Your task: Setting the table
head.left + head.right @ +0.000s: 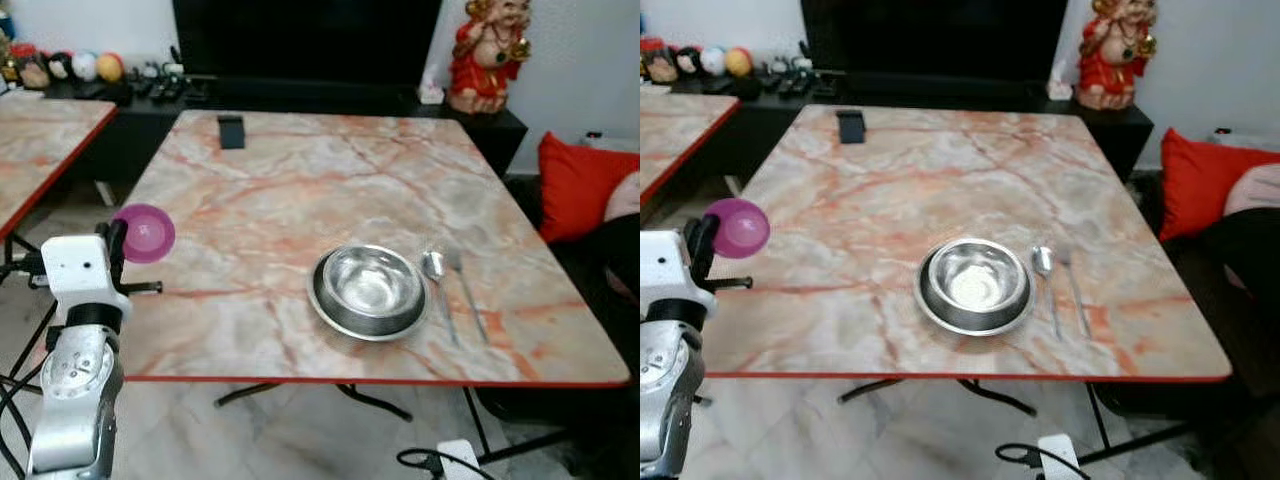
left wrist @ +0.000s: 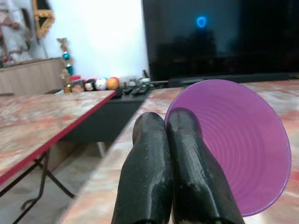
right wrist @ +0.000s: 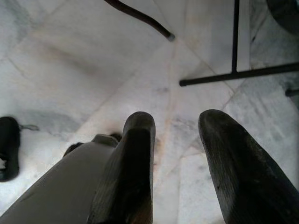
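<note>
**A:** What do you have on the head camera?

**B:** I see a pink-and-orange marble-patterned table with a red edge (image 1: 330,190). Near its front edge sits a round shiny steel bowl (image 1: 369,290). Just to its right lie a steel spoon (image 1: 437,285) and a second thin steel utensil (image 1: 468,295), side by side, pointing away from me. I cannot tell what kind the second one is.

**A:** And the left arm?

**B:** My left gripper (image 2: 174,135) is raised at the table's left edge. Its two black fingers (image 2: 149,168) are pressed together on the rim of a translucent purple plastic cup (image 1: 146,233). The cup is tipped on its side in the air over the left edge, its round mouth facing the wrist camera.

**A:** The right one?

**B:** My right gripper (image 3: 175,135) hangs low, pointing at the pale marble floor (image 3: 70,60). Its fingers are spread apart with nothing between them, and black table legs (image 3: 233,70) cross the floor beyond.

**A:** Anything else on the table?

**B:** A small flat black rectangular object (image 1: 231,131) lies near the far edge. Behind the table stand a dark television (image 1: 305,40) and a red and gold figurine (image 1: 489,52); a red cushion (image 1: 580,185) sits to the right.
</note>
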You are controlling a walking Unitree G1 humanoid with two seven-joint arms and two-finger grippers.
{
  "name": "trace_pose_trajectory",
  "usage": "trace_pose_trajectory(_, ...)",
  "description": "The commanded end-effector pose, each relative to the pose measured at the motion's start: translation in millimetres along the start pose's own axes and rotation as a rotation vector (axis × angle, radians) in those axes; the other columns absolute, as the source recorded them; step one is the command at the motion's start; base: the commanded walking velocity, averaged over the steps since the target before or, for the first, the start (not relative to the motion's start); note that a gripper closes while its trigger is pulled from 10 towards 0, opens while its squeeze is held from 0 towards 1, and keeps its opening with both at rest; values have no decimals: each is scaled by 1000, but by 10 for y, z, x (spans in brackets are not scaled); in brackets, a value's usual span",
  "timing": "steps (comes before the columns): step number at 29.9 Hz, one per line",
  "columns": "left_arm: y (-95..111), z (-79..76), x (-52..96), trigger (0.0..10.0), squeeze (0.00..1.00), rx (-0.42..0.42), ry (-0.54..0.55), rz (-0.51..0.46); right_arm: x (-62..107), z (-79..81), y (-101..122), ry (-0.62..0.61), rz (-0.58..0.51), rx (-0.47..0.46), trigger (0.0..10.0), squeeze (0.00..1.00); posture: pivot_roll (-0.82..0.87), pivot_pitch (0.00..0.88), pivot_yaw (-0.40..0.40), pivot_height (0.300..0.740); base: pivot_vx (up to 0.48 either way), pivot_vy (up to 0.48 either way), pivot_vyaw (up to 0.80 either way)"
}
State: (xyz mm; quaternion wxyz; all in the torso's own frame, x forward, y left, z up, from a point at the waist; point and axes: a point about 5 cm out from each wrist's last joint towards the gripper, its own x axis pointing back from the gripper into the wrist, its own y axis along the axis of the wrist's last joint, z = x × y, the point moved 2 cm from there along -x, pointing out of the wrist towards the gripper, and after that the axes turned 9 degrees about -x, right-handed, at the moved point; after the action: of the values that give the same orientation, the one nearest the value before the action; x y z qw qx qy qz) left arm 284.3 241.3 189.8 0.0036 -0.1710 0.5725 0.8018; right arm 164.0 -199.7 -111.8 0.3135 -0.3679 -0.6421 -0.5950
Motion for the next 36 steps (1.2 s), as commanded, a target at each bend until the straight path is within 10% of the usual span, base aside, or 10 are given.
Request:
trace_pose_trajectory(1, 33, -37, -14, 10000, 0, 3, -16, -10, 6, -60, -18, -15, 4, 3, 10000, 0, 37, 0, -24, 740, 0, -319, 0)
trace_pose_trajectory(36, 105, -1, -181, 10000, 0, 139, -85, 17, 0, -46, 1, -13, 6, -7, 10000, 0, 39, 0, -23, 740, 142, -46, 0)
